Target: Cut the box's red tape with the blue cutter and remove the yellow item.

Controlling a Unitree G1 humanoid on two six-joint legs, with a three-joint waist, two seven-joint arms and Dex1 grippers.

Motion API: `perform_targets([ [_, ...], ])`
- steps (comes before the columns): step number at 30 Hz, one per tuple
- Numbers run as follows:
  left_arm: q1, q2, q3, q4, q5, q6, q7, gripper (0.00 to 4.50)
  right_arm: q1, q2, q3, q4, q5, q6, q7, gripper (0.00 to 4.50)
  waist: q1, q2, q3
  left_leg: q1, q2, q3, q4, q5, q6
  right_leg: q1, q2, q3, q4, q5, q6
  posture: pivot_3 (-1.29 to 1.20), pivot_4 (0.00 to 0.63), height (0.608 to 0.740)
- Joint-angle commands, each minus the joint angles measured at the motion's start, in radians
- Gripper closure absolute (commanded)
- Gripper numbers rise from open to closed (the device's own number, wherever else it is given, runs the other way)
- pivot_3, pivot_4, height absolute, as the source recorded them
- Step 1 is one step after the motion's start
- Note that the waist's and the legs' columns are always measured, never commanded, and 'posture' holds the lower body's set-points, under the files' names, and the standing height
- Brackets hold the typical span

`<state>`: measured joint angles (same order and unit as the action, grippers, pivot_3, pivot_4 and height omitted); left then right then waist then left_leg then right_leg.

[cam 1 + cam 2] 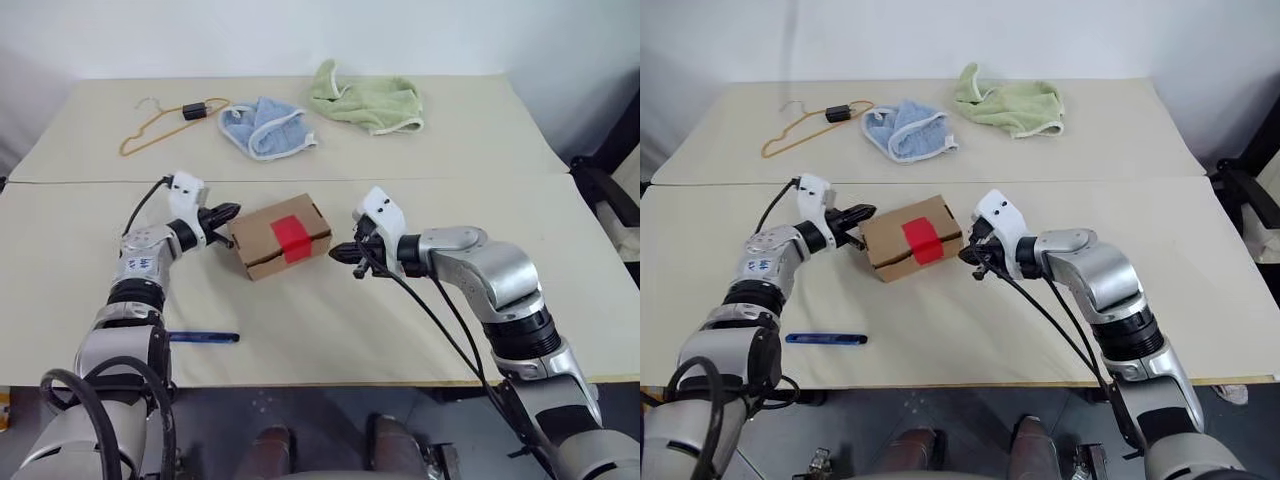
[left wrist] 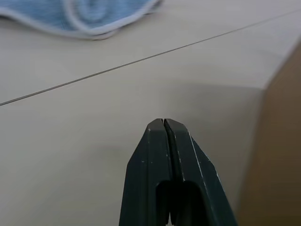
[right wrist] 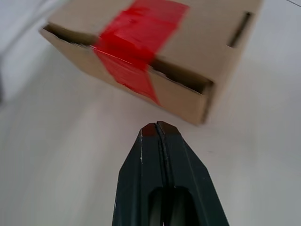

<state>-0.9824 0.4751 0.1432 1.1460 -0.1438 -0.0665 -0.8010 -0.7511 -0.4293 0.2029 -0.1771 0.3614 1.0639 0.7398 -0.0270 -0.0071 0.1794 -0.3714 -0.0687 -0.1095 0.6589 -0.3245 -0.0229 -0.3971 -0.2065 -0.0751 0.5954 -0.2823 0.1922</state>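
Box (image 1: pixel 281 236) sits mid-counter (image 1: pixel 420 330), lid down, red tape (image 1: pixel 292 237) unbroken across the lid seam and down the front face. Left end effector (image 1: pixel 228 212) clenched, empty, tips right at the box's left end; contact unclear. Right end effector (image 1: pixel 340 251) clenched, empty, just off the box's right front corner, small gap, angled down toward it. Blue cutter (image 1: pixel 204 338) lies flat near the front counter edge on the left, well apart from both end effectors. Far side of the counter: orange wire hanger (image 1: pixel 160 124) with a black clip, blue cloth (image 1: pixel 264 127), green cloth (image 1: pixel 368 100).
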Motion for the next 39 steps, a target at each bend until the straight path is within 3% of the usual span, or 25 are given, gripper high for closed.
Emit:
perform_targets([
  [1, -0.027, -0.027, -0.051, -0.054, 0.017, 0.005, -0.129, 4.48, 0.014, -0.021, -0.059, -0.084, 0.031, 0.041, -0.029, 4.5, 0.002, 0.0, 0.0, 0.0, 0.0, 0.0, 0.001, 0.0, 0.0, 0.0, 0.0, 0.0, 0.0, 0.0, 0.0, 0.0, 0.15, 0.74],
  [11, 0.032, -0.063, -0.129, -0.271, -0.006, 0.128, -0.345, 4.48, 0.014, -0.042, -0.074, -0.037, 0.005, 0.023, -0.1, 4.5, -0.003, 0.0, 0.0, 0.0, 0.0, 0.0, 0.003, 0.0, 0.0, 0.0, 0.0, 0.001, 0.002, 0.001, 0.0, 0.0, 0.15, 0.74],
  [23, 0.243, -0.074, -0.236, -0.808, -0.078, 0.477, -0.401, 4.48, -0.016, -0.049, -0.102, 0.139, -0.076, -0.106, -0.155, 4.5, 0.0, 0.0, 0.0, 0.0, 0.0, 0.0, 0.005, 0.0, 0.0, 0.0, 0.0, 0.003, 0.004, 0.002, -0.001, 0.0, 0.15, 0.74],
  [30, 0.242, -0.099, -0.252, -0.832, -0.083, 0.497, -0.356, 4.48, -0.011, -0.081, -0.117, 0.133, -0.091, -0.133, -0.147, 4.5, 0.0, 0.0, 0.0, 0.0, 0.0, 0.0, 0.005, 0.0, 0.0, 0.0, 0.0, 0.003, 0.003, 0.002, -0.001, 0.0, 0.15, 0.74],
  [39, 0.219, -0.025, -0.157, -0.714, -0.064, 0.418, -0.233, 4.48, 0.051, -0.112, -0.242, 0.089, -0.12, -0.146, -0.261, 4.5, 0.001, 0.0, 0.0, 0.0, 0.0, 0.0, 0.005, 0.0, 0.0, 0.0, 0.0, 0.003, 0.003, 0.002, -0.001, 0.0, 0.15, 0.74],
])
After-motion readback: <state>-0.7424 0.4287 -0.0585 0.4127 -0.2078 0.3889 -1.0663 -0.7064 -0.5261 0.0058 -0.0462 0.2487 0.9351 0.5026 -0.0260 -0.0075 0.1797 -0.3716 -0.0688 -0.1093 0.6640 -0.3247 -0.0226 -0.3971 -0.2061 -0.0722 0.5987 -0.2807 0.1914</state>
